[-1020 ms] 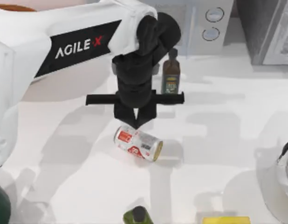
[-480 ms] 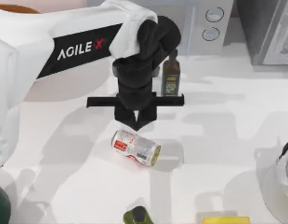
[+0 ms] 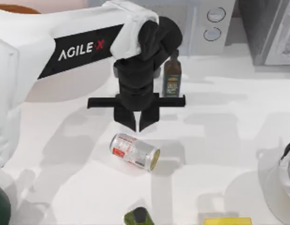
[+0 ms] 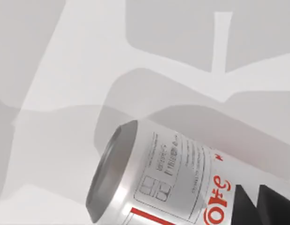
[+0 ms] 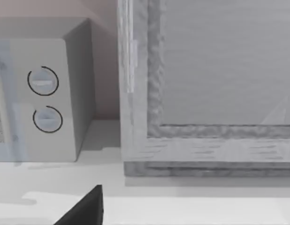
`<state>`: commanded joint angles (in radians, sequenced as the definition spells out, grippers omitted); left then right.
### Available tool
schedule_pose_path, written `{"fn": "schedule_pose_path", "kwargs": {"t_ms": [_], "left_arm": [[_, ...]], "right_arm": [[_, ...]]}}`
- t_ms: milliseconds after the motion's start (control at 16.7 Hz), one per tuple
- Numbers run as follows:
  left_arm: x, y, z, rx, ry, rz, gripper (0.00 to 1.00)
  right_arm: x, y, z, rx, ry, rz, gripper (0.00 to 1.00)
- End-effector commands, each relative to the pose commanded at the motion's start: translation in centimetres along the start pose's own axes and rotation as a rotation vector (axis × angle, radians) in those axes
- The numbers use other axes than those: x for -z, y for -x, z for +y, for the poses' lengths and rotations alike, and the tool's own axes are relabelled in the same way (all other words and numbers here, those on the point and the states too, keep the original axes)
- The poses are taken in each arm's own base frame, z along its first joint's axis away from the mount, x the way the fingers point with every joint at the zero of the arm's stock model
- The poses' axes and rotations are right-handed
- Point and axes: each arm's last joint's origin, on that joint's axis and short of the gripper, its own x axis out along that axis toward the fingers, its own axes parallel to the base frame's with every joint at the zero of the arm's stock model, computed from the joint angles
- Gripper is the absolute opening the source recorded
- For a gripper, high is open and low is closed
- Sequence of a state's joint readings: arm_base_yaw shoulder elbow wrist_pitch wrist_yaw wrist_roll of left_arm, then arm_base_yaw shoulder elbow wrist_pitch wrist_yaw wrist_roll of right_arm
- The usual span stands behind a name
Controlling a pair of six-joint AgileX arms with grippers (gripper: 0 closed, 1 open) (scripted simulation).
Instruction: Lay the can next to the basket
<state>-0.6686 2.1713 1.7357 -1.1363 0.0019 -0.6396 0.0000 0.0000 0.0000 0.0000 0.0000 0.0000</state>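
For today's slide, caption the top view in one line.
Left gripper nearly closed above the can lying on its side on the table.

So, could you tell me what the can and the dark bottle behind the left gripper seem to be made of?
The can, lying on its side below the left gripper, looks like thin metal: silvery glossy body with printed red and white label, pale gold end. The dark bottle looks like glass, judging by its dark translucent sheen under a black cap, though plastic cannot be ruled out.
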Motion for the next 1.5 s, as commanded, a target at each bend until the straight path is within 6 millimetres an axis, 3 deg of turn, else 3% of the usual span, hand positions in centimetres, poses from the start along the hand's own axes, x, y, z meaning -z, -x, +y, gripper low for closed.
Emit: {"fn": "schedule_pose_path", "kwargs": {"t_ms": [480, 1080, 1500], "left_arm": [[0.0, 0.0, 0.0, 0.000, 0.000, 0.000, 0.98], [0.0, 0.1, 0.0, 0.000, 0.002, 0.000, 1.00], [0.0, 4.0, 0.1, 0.000, 0.002, 0.000, 1.00]], "right_arm": [[0.0, 0.0, 0.0, 0.000, 0.000, 0.000, 1.00], [0.0, 0.0, 0.0, 0.000, 0.000, 0.000, 1.00], [0.0, 0.0, 0.0, 0.000, 0.000, 0.000, 1.00]]}}
